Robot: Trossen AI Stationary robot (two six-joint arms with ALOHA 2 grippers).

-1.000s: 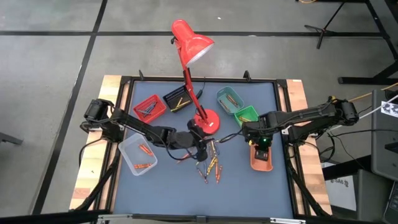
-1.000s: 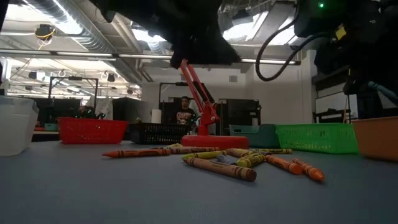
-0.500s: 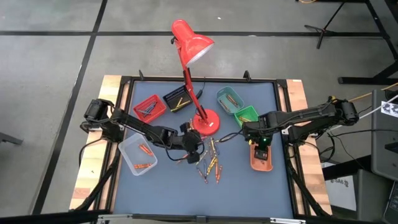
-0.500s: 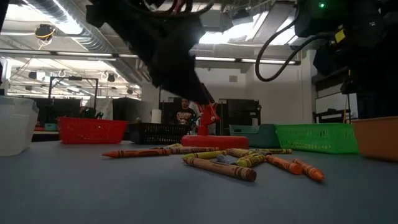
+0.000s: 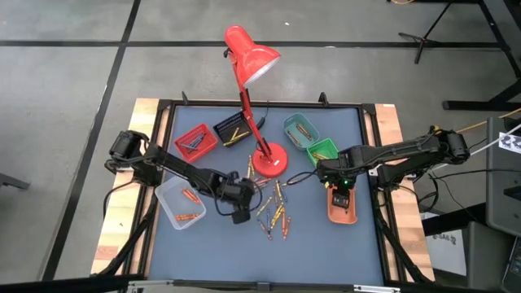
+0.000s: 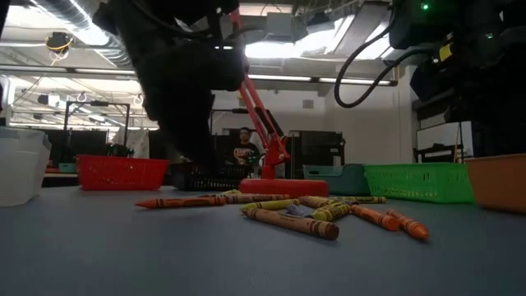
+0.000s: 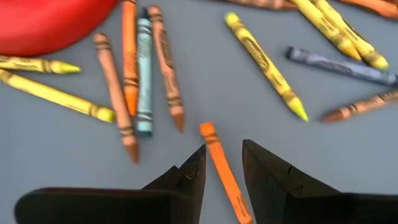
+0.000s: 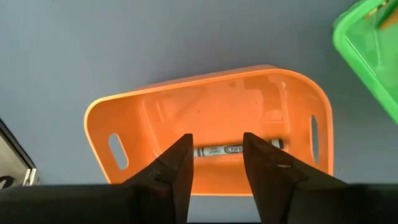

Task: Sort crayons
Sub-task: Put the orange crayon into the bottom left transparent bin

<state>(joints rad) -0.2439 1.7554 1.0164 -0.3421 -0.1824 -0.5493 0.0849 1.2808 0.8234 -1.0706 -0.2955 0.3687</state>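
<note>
Left claw [image 7: 222,163]: held open, low over the bench [image 5: 220,252], at the near-left edge of the loose crayons [image 5: 275,210].
Orange crayon [image 7: 224,171]: seen lying flat between the open fingers, long axis running along the gap, not across it.
Nearer arm: the left.
Right claw [image 8: 216,158]: open, hung over the orange tray [image 8: 211,124], where one crayon [image 8: 239,149] is seen.
Farther back: a red lamp [image 5: 252,61].

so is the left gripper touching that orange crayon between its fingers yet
Apart. The left wrist view shows the left gripper open, table visible either side of the orange crayon.
</note>
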